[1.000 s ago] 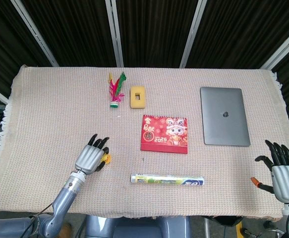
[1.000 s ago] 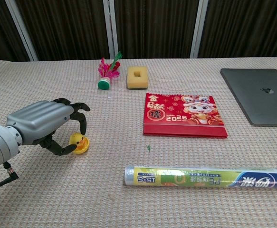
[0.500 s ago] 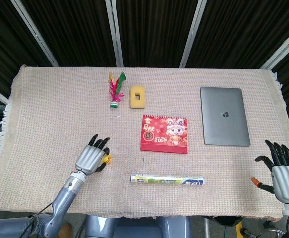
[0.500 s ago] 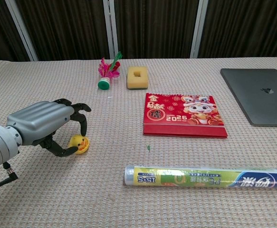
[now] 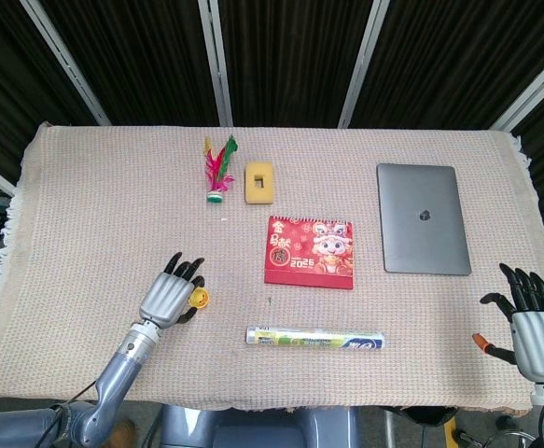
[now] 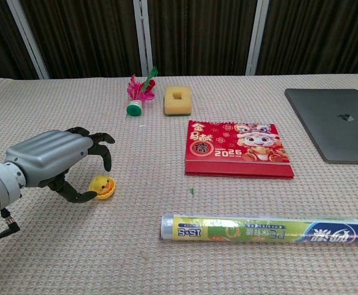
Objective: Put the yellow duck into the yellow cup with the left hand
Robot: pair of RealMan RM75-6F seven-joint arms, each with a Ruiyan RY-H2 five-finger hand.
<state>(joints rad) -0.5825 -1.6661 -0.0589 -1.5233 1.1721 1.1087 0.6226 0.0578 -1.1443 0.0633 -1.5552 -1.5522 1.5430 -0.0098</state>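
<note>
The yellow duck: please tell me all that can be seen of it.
The duck is a small, glossy toy, yellow with an orange beak, and looks like plastic or rubber. It lies on the woven cloth near the table's front left, left of the film roll. The left hand arches over its left side with curled fingers. A lower fingertip appears to touch it, but the duck is not lifted. A yellow cup-like half-shell is visible beneath it.
</note>
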